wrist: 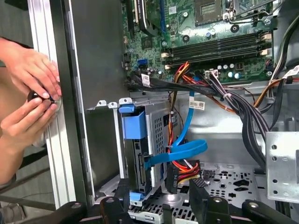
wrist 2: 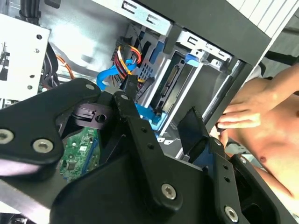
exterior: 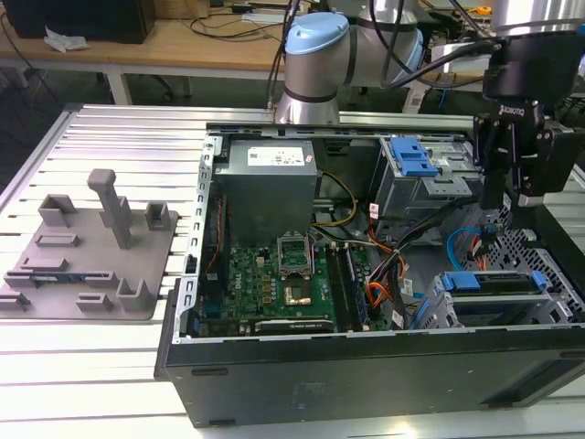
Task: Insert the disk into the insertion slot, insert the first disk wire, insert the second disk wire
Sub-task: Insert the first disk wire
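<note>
Over the drive bay of the open computer case (exterior: 366, 366): the gripper (wrist: 161, 189) hangs with its fingers apart on either side of a loose power plug (wrist: 172, 179)

The disk (wrist: 138, 161) already sits in the insertion slot (wrist: 157, 135), at the case's near corner on the exterior view's right. A blue data cable (wrist: 180, 150) loops across to the disk's rear edge, though I cannot tell if it is seated, and it crosses just beside the plug with its red, yellow and black wires. The risk, as I judge it, is that fingers closing here could pinch the blue cable along with the plug. They could also take the plug crooked, so that it jams at the disk's socket, and the stiff wires may pull it askew. A person's hands (wrist: 30, 74) rest at the case's edge, near the arm's working space
</note>
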Robot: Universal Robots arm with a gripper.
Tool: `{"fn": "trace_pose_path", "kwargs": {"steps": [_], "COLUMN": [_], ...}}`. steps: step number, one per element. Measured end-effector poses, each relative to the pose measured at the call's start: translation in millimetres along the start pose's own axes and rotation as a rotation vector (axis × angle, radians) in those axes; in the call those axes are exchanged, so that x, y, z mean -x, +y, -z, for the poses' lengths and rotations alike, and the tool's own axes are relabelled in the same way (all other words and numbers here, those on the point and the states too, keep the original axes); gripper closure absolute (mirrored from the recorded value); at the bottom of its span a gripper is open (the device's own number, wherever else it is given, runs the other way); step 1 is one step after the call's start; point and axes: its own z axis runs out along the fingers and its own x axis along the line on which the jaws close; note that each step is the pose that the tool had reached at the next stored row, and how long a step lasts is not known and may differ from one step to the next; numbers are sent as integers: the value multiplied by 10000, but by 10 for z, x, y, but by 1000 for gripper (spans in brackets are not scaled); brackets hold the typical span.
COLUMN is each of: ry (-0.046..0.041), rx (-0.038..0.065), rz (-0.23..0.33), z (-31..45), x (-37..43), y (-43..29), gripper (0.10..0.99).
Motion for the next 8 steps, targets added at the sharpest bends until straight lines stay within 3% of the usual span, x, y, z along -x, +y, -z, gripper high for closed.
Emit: {"fn": "trace_pose_path", "kwargs": {"steps": [2, 5, 8], "ry": [5, 18, 24], "rx": [-70, -161, -194], "rz": [-13, -13, -9], "z": [-29, -60, -107], "x": [14, 29, 52], "y": [19, 35, 48], "gripper": [451, 329, 329]}}
